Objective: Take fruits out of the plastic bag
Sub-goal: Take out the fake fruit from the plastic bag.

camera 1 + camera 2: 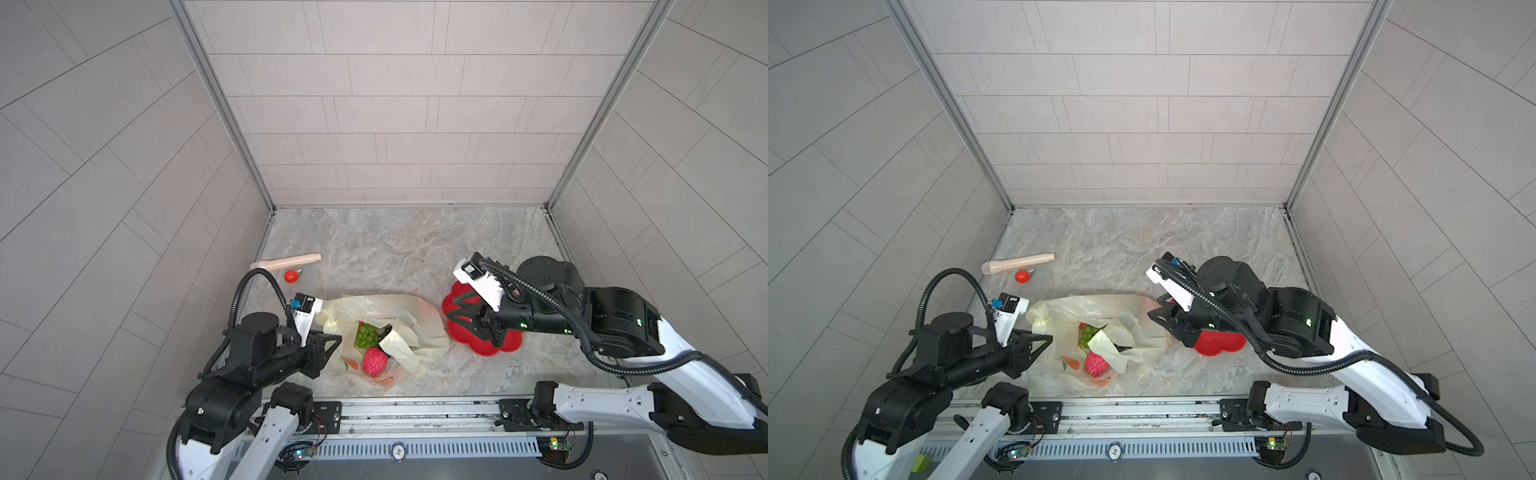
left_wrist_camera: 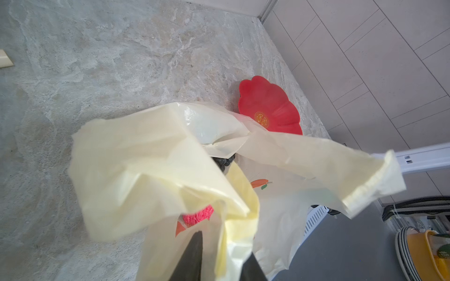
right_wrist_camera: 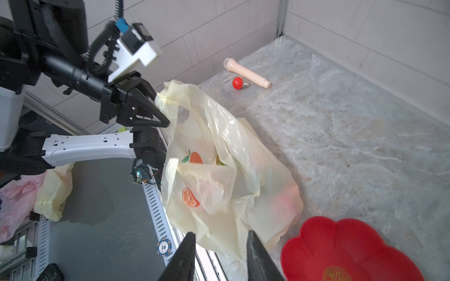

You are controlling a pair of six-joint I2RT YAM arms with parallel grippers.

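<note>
The pale-yellow plastic bag (image 1: pixel 395 311) (image 1: pixel 1100 307) lies crumpled on the marble between my arms, its mouth agape. In the mouth sit a green grape bunch (image 1: pixel 365 334) (image 1: pixel 1086 334), a pink wrinkly fruit (image 1: pixel 373 361) (image 2: pixel 198 215) and a bit of dark grapes (image 2: pixel 222 161). A reddish fruit (image 3: pixel 285 197) shows through the film. My left gripper (image 1: pixel 332 349) (image 2: pixel 224 245) is at the bag's left edge, fingers apart with slack film draped between them. My right gripper (image 1: pixel 451 311) (image 3: pixel 220 234) hovers open just off the bag's right end, holding nothing.
A red flower-shaped plate (image 1: pixel 486 345) (image 3: pixel 353 248) lies under my right gripper, beside the bag. At the back left lie a beige cylinder (image 1: pixel 286 262) and a small red ball with a metal tip (image 1: pixel 291 275). Tiled walls close in three sides.
</note>
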